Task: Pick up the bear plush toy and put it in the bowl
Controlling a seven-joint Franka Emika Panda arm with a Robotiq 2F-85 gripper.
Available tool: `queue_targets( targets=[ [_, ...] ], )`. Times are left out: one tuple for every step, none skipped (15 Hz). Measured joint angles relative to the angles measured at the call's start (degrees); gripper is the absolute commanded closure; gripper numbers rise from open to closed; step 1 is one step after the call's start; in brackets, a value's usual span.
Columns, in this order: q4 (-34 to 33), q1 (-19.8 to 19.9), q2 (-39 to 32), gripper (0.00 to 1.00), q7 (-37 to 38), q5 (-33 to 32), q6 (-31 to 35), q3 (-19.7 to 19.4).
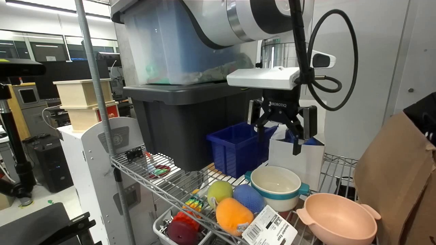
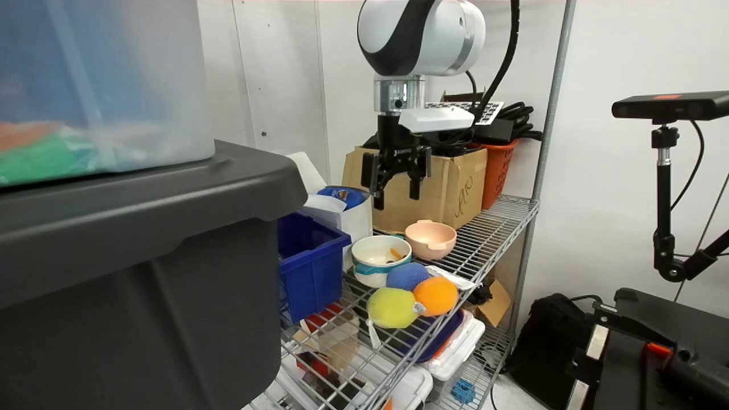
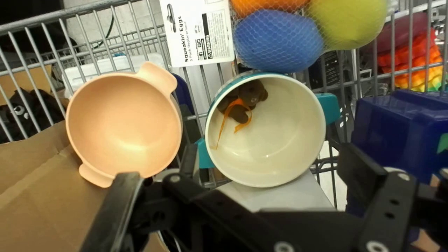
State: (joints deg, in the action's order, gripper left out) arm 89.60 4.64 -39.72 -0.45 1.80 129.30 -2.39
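The bear plush toy [image 3: 250, 92], brown with an orange ribbon, lies inside the cream-white bowl [image 3: 280, 140], against the wall on the upper left in the wrist view. That bowl has a teal band and handles. Directly beside it stands the salmon-pink bowl [image 3: 122, 122], with nothing in it; both exterior views show it too [image 1: 340, 217] [image 2: 431, 239]. My gripper [image 1: 278, 141] hangs well above the shelf, pointing down, its fingers wide apart and nothing between them. In the wrist view the gripper [image 3: 274, 159] frames the lower part of the cream-white bowl from above.
Blue, orange and yellow-green toy eggs [image 1: 248, 197] in netting, with a white card [image 1: 269, 226], lie against the cream-white bowl. Behind it are a white box [image 1: 296, 166] and a blue bin [image 1: 235, 149]. A cardboard box [image 1: 391, 170] borders the pink bowl; a large dark bin [image 1: 184, 119] rises opposite.
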Motion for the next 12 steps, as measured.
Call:
queue_targets(
  targets=[
    [0.0,0.1,0.0,0.0,0.0,0.0,0.0,0.0],
    [0.0,0.2,-0.1,0.0,0.0,0.0,0.0,0.0],
    [0.0,0.2,-0.2,0.0,0.0,0.0,0.0,-0.1],
    [0.0,0.3,-0.2,0.0,0.0,0.0,0.0,-0.1],
    [0.0,0.4,-0.4,0.0,0.0,0.0,0.0,-0.1],
    [0.0,0.4,-0.5,0.0,0.0,0.0,0.0,-0.1],
    [0.0,0.4,-0.6,0.0,0.0,0.0,0.0,-0.1],
    [0.0,0.4,-0.6,0.0,0.0,0.0,0.0,-0.1],
    [0.0,0.4,-0.7,0.0,0.0,0.0,0.0,-0.1],
    [0.0,0.4,-0.7,0.0,0.0,0.0,0.0,-0.1],
    [0.0,0.4,-0.7,0.0,0.0,0.0,0.0,-0.1],
    [0.0,0.4,-0.7,0.0,0.0,0.0,0.0,-0.1]
  ],
)
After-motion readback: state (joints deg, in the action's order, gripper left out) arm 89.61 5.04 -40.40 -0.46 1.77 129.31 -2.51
